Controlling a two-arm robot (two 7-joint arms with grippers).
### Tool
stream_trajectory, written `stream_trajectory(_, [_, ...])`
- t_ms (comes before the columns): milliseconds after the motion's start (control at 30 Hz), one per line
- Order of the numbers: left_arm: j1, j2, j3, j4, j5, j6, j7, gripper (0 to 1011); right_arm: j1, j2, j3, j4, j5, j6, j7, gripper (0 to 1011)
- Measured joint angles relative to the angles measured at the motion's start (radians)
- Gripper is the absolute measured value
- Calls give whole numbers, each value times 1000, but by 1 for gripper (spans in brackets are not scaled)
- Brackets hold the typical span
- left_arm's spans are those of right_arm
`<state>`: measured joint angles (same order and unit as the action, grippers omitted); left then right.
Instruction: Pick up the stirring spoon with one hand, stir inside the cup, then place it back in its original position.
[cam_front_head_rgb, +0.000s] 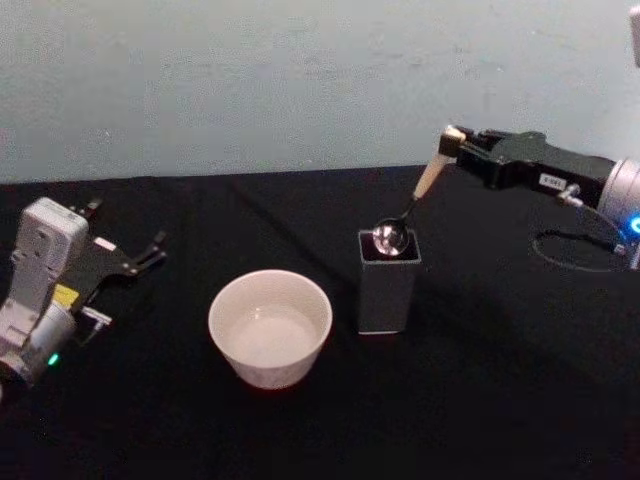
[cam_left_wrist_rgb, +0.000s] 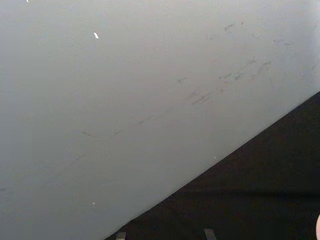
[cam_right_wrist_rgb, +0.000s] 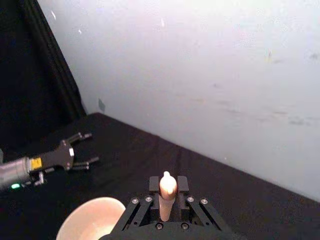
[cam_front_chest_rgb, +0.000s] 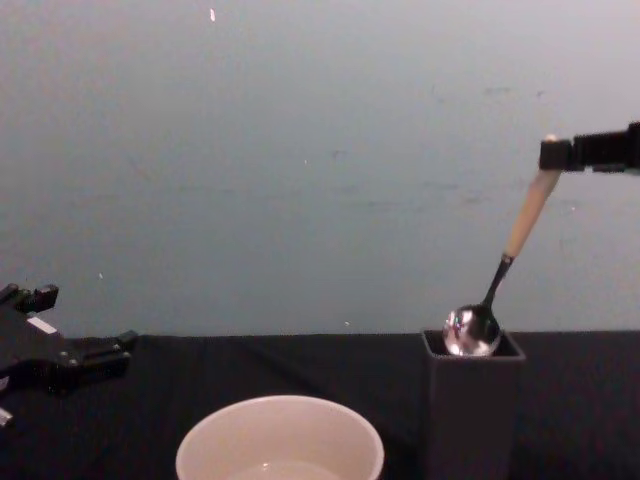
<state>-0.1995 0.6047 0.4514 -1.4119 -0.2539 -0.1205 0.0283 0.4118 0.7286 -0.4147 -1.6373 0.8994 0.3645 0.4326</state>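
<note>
Above the dark grey square holder box (cam_front_head_rgb: 385, 295), I see my right gripper (cam_front_head_rgb: 455, 141) closed narrowly on the handle top of the small beige-handled metal stirring spoon (cam_front_head_rgb: 428, 180). The spoon leans, handle up-right and shiny bowl down at the holder's mouth. A wide cream-white round cup (cam_front_head_rgb: 270, 322) stands just left. My left gripper (cam_front_head_rgb: 150, 250) sits parked at far left, fingers spread.

Beige-handled stirring spoon (cam_front_head_rgb: 428, 182) tilted, bowl at mouth of dark square holder (cam_front_head_rgb: 386, 295), cream cup (cam_front_head_rgb: 266, 374) upright beside it
</note>
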Motion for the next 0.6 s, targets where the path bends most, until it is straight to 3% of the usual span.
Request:
stream_trajectory(333, [0,0,0,0,0,0,0,1001,15,4,18,-18,56,-23,-13,211])
stream_trajectory(600, [0,0,0,0,0,0,0,1001,55,-25,-21,-3,66,-30,-16,211])
